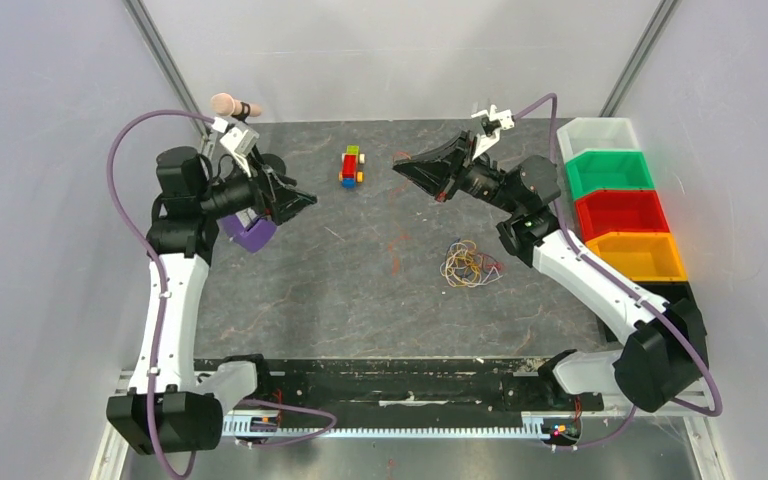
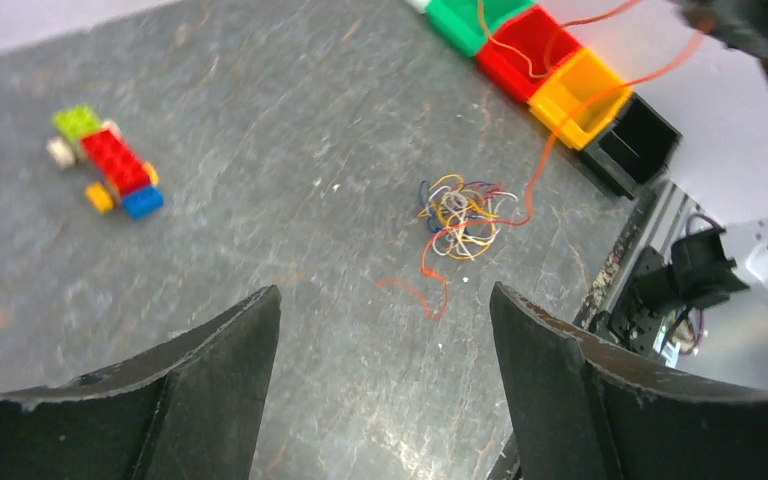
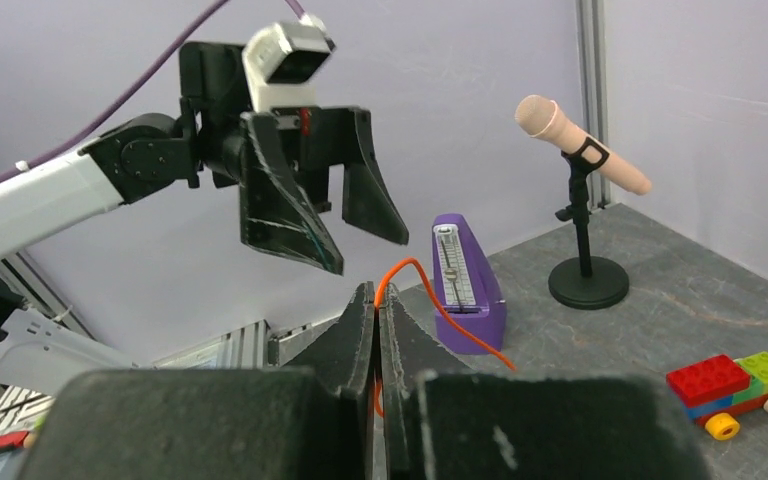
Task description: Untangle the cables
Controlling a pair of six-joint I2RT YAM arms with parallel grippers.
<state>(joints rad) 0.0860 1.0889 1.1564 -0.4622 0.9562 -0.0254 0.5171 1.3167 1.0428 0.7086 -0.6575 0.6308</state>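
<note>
The cables point(image 1: 470, 264) lie as a small bunch of thin orange, yellow, blue and white loops on the dark table, right of centre; they also show in the left wrist view point(image 2: 458, 215). My right gripper point(image 1: 400, 165) is raised above the table and shut on one orange wire point(image 3: 440, 300), which is pinched at its fingertips point(image 3: 376, 295). That orange wire point(image 2: 545, 150) hangs down from the right gripper, to the left of the bunch. My left gripper point(image 1: 305, 200) is open, empty and raised left of centre, facing the bunch point(image 2: 385, 295).
A toy brick car point(image 1: 352, 166) stands at the back centre. A purple metronome point(image 1: 250, 233) and a microphone on a stand point(image 1: 232, 105) are under and behind the left arm. White point(image 1: 600, 133), green point(image 1: 610, 172), red point(image 1: 620, 212) and yellow point(image 1: 638, 255) bins line the right edge.
</note>
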